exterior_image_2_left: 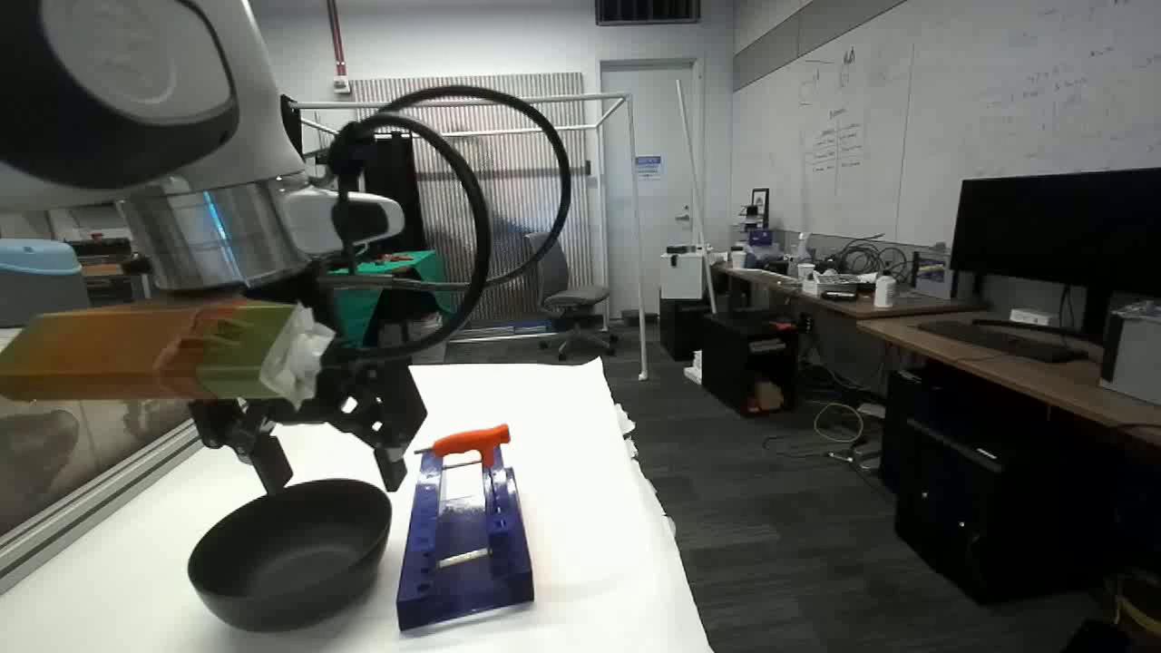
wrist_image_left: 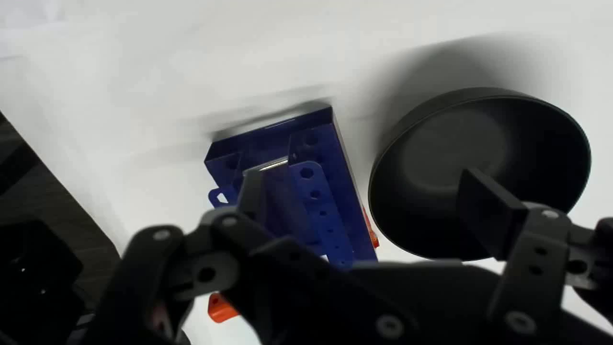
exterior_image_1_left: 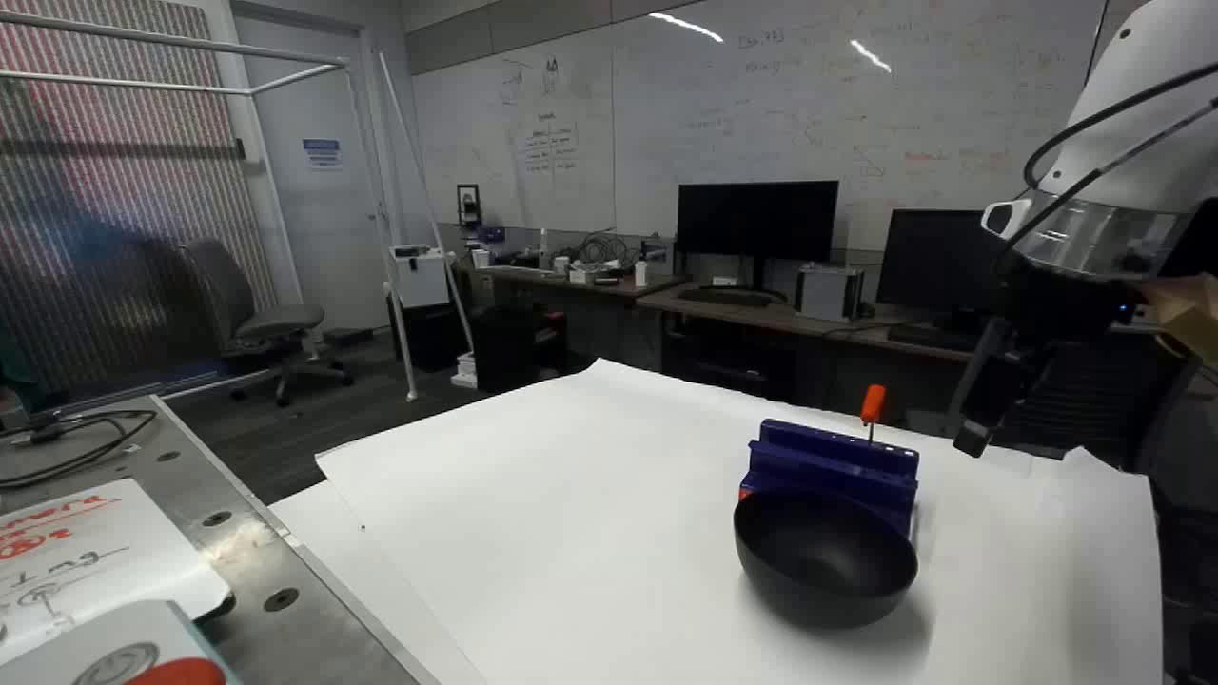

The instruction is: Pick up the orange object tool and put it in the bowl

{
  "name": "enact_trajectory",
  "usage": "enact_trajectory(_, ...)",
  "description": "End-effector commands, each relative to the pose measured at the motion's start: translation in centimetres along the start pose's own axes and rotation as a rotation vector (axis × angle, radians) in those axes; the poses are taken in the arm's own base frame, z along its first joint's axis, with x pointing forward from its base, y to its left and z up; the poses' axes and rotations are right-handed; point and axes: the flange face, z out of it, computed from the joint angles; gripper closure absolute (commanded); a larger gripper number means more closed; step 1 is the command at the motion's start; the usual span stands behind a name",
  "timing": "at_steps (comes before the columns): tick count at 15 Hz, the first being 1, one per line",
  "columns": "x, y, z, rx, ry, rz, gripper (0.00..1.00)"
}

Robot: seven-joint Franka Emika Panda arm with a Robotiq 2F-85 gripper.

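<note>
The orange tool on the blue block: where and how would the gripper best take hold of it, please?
Probably by the orange handle, from above, with the open gripper closing across its roughly level bar. The handle stands above the blue block, while the thin shaft runs down to it, so a straight upward lift seems likeliest to free it.

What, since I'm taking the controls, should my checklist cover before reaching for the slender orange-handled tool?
1. Black two-fingered gripper open: ok; jaws stand apart.
2. Gripper lined up with the slender orange-handled tool: not ok; the tool is not between the jaws.
3. Orange handle uncovered: ok in both exterior views.
4. Tool loose in the glossy, ribbed blue block: cannot tell; slotted or resting is unclear.
5. Gripper clear of the round, matte black bowl: ok; an exterior view shows a gap.
6. Bowl open side up: ok, beside the block.
</note>
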Motion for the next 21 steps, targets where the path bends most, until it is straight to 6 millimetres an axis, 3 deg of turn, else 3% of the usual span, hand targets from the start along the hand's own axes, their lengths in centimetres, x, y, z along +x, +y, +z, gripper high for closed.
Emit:
enact_trajectory(1, 0.1, 0.0, -0.1, 0.000, 0.001, 0.000, 0.00)
enact_trajectory(11, 0.6, 0.0, -0.3, 0.003, 0.011, 0.027, 0.00)
enact_trajectory(18, 11.0, 2.2, -3.0, -0.008, -0.088, 0.430, 0.00)
enact_trajectory(21, 14.2, 3.9, -2.6, -0.023, -0.153, 0.578, 0.00)
